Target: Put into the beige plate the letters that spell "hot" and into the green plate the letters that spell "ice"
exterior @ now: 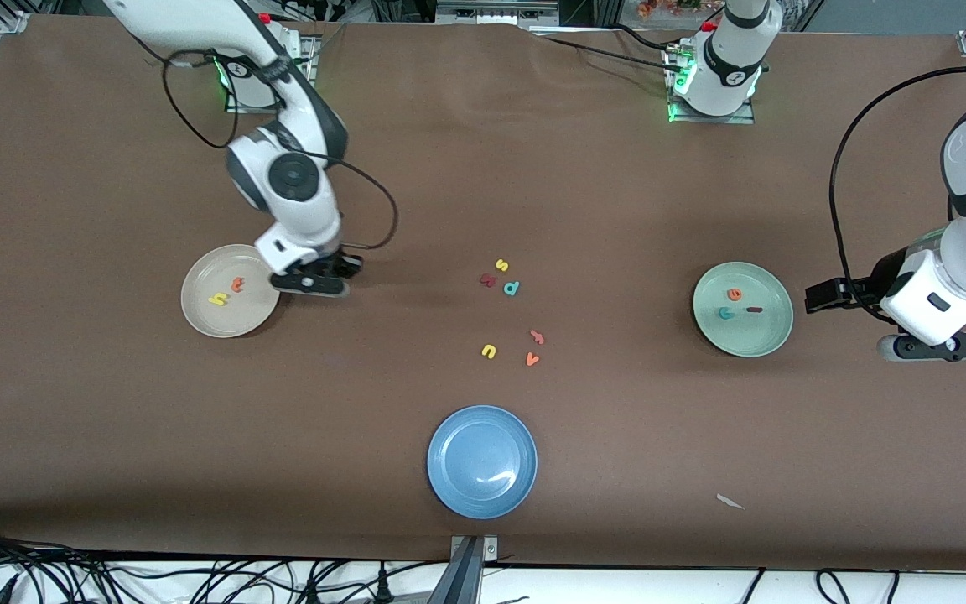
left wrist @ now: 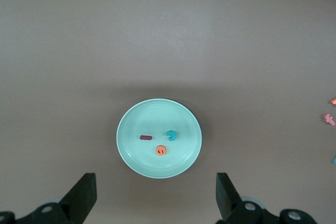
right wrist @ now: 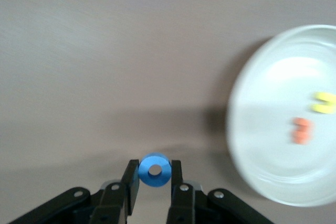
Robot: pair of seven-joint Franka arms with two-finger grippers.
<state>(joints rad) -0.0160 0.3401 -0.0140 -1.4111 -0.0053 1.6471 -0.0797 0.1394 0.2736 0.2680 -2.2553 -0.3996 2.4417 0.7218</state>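
Now I have my right gripper (right wrist: 155,178) clamped on the blue o (right wrist: 155,170), pinched by its sides, hanging just beside the beige plate (exterior: 198,310) on the rim that faces the loose letters. On that plate the yellow h (exterior: 218,299) and orange t (exterior: 237,284) lie apart from each other. Further along, the leftover letters (exterior: 510,315) sit scattered between the beige plate and the green plate (exterior: 764,344). That one holds the orange e (exterior: 734,294), teal c (exterior: 726,313) and dark red i (exterior: 755,309). My left gripper (left wrist: 155,198) waits past it, jaws spread wide, nothing in them.

The risk, I reckon: I am not over the beige plate yet, so letting go here drops the o on the bare table. Foam is light too, so it may cling to a finger or bounce off the rim.

From the front, my own wrist hides the o and the fingers; the plate blurs in my wrist view.
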